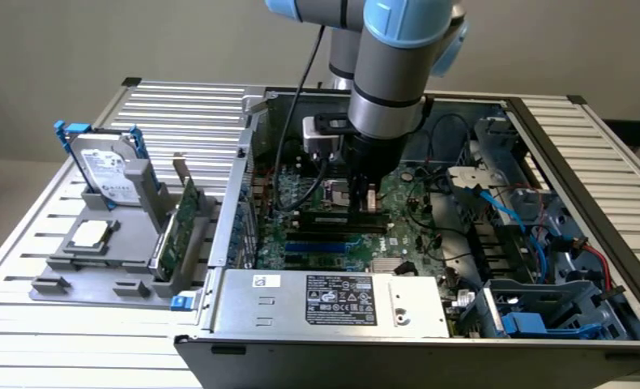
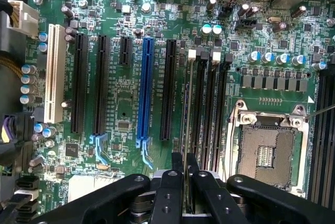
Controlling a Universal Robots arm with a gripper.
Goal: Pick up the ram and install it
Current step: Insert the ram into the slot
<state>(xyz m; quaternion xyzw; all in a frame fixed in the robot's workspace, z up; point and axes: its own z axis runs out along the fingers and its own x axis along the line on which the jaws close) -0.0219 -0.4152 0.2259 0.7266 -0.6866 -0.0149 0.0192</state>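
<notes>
My gripper reaches down into the open computer case, low over the green motherboard. In the wrist view its black fingers are shut on the ram, a thin dark stick seen edge-on. The ram runs lengthwise along the black memory slots with white end clips, directly over the outermost one beside the black expansion slot. Whether it touches the slot I cannot tell. In the exterior view the ram shows as a dark bar under the fingers.
An empty processor socket lies beside the memory slots; a blue slot and black expansion slots lie on the other side. The power supply sits at the case front. A hard drive and green card stand in a grey holder at the exterior view's left.
</notes>
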